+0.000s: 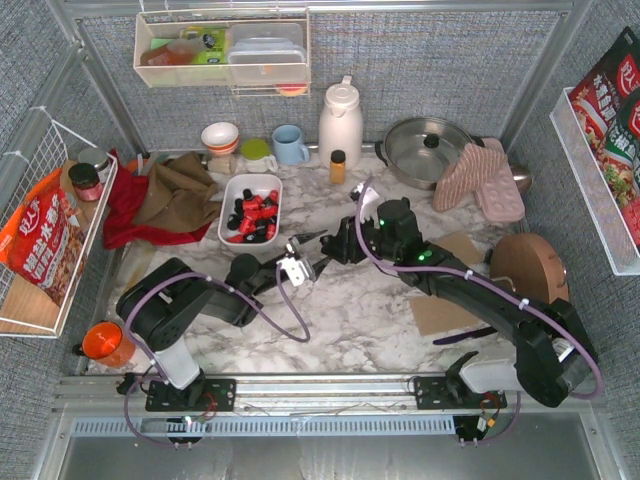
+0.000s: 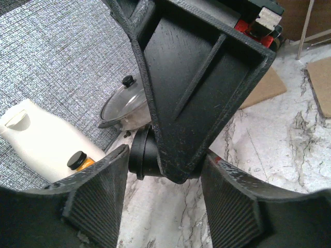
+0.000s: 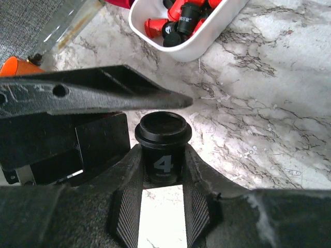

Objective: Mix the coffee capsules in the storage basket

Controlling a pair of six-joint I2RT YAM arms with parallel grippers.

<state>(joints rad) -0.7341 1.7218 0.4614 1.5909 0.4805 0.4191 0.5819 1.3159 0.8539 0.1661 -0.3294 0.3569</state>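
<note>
Black capsule (image 3: 163,150) pinched in right claw (image 3: 162,160) above counter (image 1: 350,300), left claw (image 2: 164,163) spread around it; other capsules (image 1: 252,215) jumbled in storage basket (image 1: 250,178), so mixing looks underway, this one not yet in.

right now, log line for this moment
right gripper: shut on black tapered capsule | left gripper: open beside it | white rectangular basket: red and black capsules inside

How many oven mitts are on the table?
1. A striped mitt leans on the pot at back right. A pink baking mould lies touching the striped mitt, on its right. None shows elsewhere, though clutter could hide another.
</note>
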